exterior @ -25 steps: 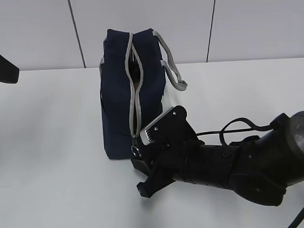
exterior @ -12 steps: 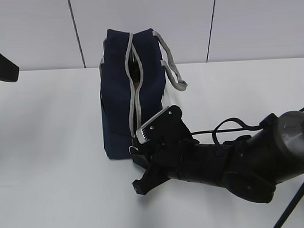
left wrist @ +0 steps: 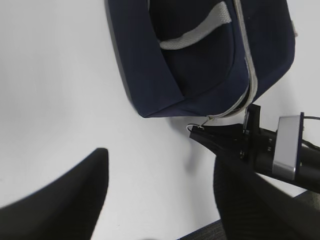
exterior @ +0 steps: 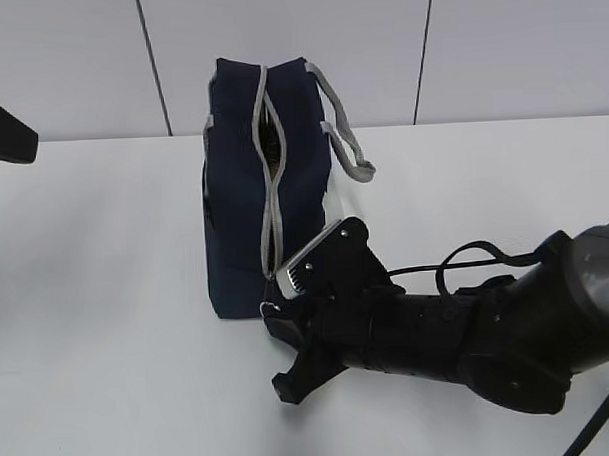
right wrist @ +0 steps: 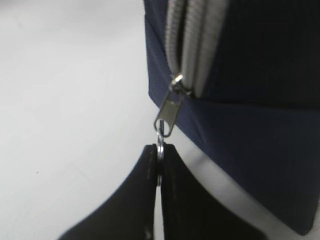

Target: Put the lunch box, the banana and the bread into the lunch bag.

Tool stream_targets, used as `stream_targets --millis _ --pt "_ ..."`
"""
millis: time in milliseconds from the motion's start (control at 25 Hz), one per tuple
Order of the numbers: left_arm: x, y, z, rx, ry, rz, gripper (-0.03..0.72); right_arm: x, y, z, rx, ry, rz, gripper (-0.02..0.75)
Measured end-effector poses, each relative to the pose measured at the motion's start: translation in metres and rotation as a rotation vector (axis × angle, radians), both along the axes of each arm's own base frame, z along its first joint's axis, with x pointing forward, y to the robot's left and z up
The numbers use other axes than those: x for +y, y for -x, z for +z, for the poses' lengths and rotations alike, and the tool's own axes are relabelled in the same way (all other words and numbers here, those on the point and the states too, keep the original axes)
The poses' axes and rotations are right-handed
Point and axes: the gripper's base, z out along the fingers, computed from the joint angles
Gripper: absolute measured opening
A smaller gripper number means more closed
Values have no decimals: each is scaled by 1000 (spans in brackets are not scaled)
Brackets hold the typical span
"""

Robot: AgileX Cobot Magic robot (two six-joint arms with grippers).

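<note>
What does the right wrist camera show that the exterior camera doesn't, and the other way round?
Only the right wrist view shows the black right gripper shut on the thin metal ring pull, close up. Only the exterior view shows the whole tall navy-blue fabric lunch bag, its grey strap handles and the gaping grey zipper. Both show the bag's lower corner on the white table.

exterior looks slantwise down at the lunch bag [exterior: 266,179]; both wrist views share its ring pull [right wrist: 159,150], the right closest.

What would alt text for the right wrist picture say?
Two black jaws, closed together, pinch the ring pull of a grey zipper at the lower end of a navy lunch bag, which stands on a white table.
</note>
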Motion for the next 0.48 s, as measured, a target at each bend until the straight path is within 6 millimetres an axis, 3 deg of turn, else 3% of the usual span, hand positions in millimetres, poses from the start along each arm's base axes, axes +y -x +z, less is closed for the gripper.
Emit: stream_targets --millis 240,480 --pt "0 0 0 0 -1 0 454 0 3 3 -16 -4 24 -16" --pt "0 0 0 0 -3 0 452 0 3 26 -69 -38 27 -16"
